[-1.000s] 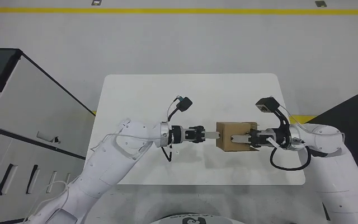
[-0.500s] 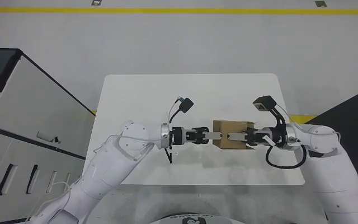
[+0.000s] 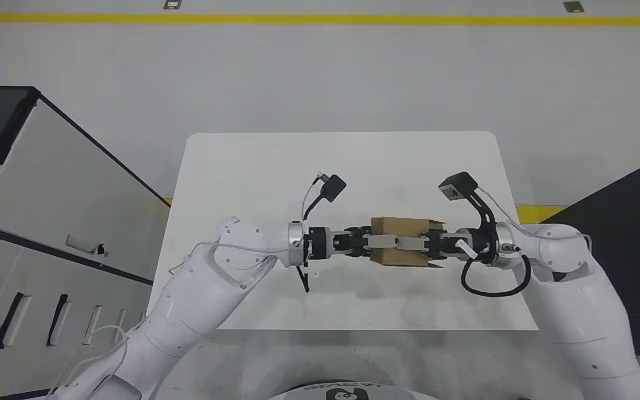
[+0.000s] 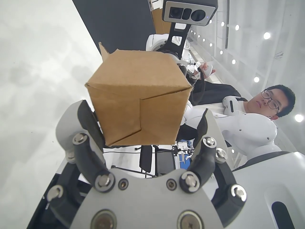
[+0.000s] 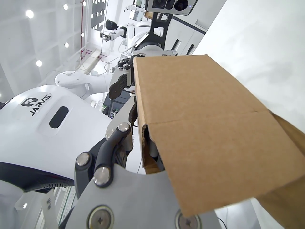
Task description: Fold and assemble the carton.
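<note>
At the tips first: my left fingers [image 3: 384, 241] stand wide apart, and the left wrist view puts the carton [image 4: 138, 101] end-on between the two pads [image 4: 87, 117], one pad just beside its edge, the other apart from it. That end face is closed, its flaps folded over one another along a slanting seam. My right fingers [image 3: 412, 242] are clamped on the carton's upper wall at the opposite end. From above, one finger lies along the top face. The right wrist view looks under a creased, outstretched flap [image 5: 226, 158] into the open end, where the other finger sits inside. What else the carton holds I cannot tell, as the rest of its inside is in shadow. From above, both sets of fingers come nearly tip to tip over the brown top, with the arms in one line. The carton is near the middle of the tabletop [image 3: 250, 170], a little toward the front edge and well apart from both side edges.
</note>
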